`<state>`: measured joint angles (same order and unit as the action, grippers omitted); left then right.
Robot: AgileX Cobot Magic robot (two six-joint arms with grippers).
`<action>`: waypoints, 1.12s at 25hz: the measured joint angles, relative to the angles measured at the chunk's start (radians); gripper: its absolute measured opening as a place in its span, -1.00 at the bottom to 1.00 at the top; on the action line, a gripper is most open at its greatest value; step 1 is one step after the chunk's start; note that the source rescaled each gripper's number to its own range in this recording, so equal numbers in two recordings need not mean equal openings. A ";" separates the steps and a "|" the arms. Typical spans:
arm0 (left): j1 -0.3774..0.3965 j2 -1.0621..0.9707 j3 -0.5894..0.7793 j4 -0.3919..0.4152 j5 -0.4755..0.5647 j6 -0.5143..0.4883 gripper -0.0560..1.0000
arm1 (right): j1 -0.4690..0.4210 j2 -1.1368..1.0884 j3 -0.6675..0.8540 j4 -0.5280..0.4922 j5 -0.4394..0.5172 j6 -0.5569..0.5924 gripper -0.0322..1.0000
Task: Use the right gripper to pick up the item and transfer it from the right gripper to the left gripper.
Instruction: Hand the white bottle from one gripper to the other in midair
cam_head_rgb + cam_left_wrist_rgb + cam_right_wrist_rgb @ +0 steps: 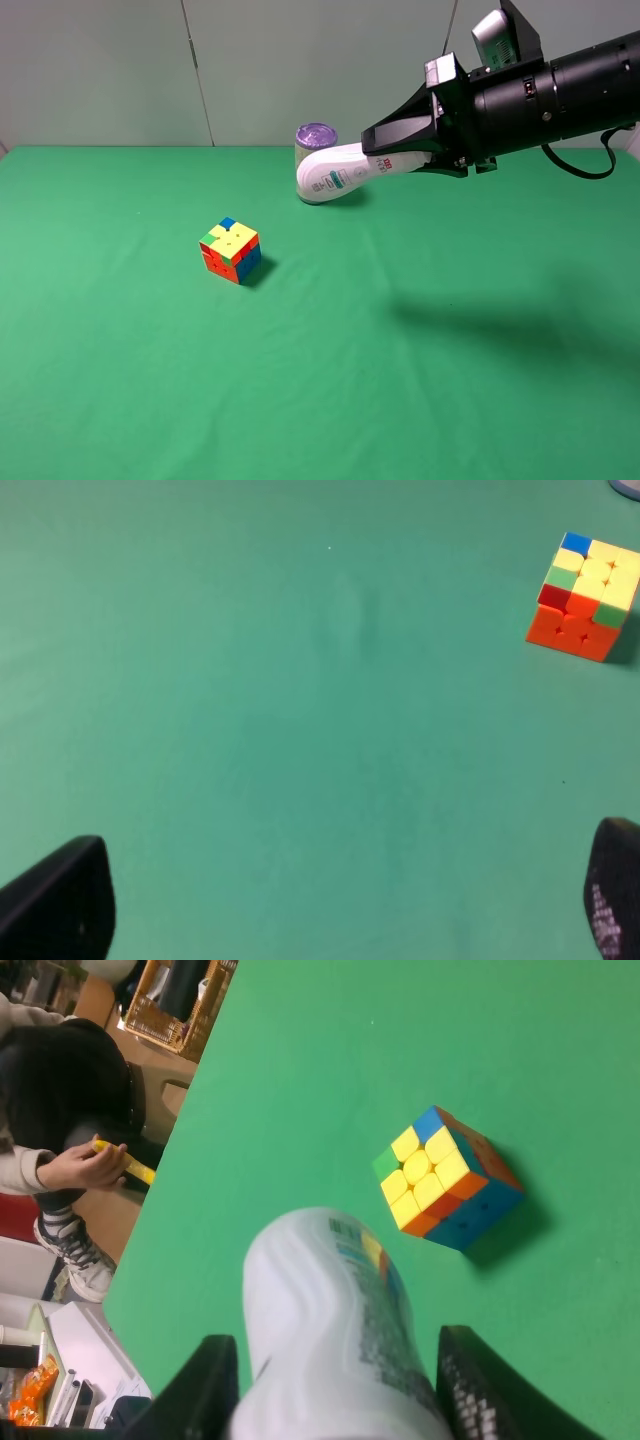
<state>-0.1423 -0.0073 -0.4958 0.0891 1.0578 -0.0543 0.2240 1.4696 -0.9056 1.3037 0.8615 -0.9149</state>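
Observation:
The white waisted bottle (pixel 335 176) is held sideways in the air by my right gripper (pixel 405 150), its base pointing left in the exterior high view. Its cap is hidden inside the claw. In the right wrist view the bottle (pixel 335 1330) fills the gap between the two black fingers (pixel 200 1385). My left gripper (pixel 350 900) is out of the exterior high view. Its wrist view shows two black fingertips (pixel 60 900) wide apart with nothing between them, above bare green cloth.
A multicoloured puzzle cube (pixel 231 250) sits on the green table (pixel 120 380) left of centre, also in the left wrist view (pixel 585 595) and the right wrist view (pixel 440 1180). A purple-lidded can (pixel 315 145) stands behind the bottle. A seated person (pixel 60 1130) is beyond the table edge.

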 joint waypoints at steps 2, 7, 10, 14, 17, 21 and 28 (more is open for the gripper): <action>0.000 0.000 0.000 0.013 0.000 0.003 0.96 | 0.000 0.000 0.000 0.000 0.000 0.000 -0.82; 0.000 0.000 0.000 0.037 0.000 0.014 0.96 | 0.000 0.000 0.000 0.001 0.017 0.000 -0.82; 0.000 0.006 0.000 0.037 -0.001 0.022 0.96 | 0.000 0.000 0.000 0.001 0.036 0.000 -0.82; 0.000 0.124 0.000 0.013 -0.003 0.108 0.96 | 0.000 0.000 0.000 0.001 0.036 0.000 -0.82; 0.000 0.279 -0.006 -0.049 -0.050 0.253 0.96 | 0.000 0.000 0.000 0.000 0.036 0.000 -0.82; 0.000 0.486 -0.014 -0.252 -0.255 0.487 0.96 | 0.000 0.000 0.000 -0.011 0.036 -0.001 -0.82; 0.000 0.904 -0.128 -0.664 -0.393 1.158 0.96 | 0.000 0.000 0.000 -0.015 0.033 -0.015 -0.82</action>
<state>-0.1423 0.8963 -0.6240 -0.5750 0.6645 1.1035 0.2240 1.4696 -0.9056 1.2884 0.8945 -0.9299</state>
